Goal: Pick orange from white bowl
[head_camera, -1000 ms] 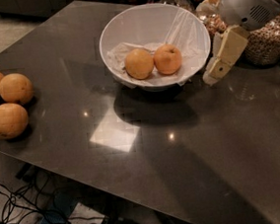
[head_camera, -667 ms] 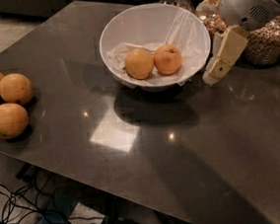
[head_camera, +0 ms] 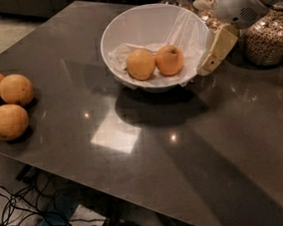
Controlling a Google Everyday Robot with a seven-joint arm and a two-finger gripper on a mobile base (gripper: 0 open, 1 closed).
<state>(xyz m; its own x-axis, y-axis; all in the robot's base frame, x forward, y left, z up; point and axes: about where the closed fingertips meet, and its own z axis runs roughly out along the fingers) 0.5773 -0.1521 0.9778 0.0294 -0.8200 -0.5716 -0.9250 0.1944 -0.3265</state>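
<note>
The white bowl [head_camera: 143, 22] stands at the back middle of the dark table, lined with crumpled white paper. Two fruits lie in it side by side. The orange [head_camera: 170, 59], deeper reddish-orange with a small dark dimple, is on the right. A paler yellow-orange fruit [head_camera: 141, 64] touches it on the left. My gripper [head_camera: 215, 53] hangs from the white arm at the upper right, just outside the bowl's right rim, with its cream finger pointing down and left. It is to the right of the orange and holds nothing that I can see.
Several larger pale oranges [head_camera: 5, 100] are grouped at the table's left edge. A glass jar of grains [head_camera: 270, 37] stands behind the arm at the right. Cables lie on the floor [head_camera: 51, 218] below the table's front edge.
</note>
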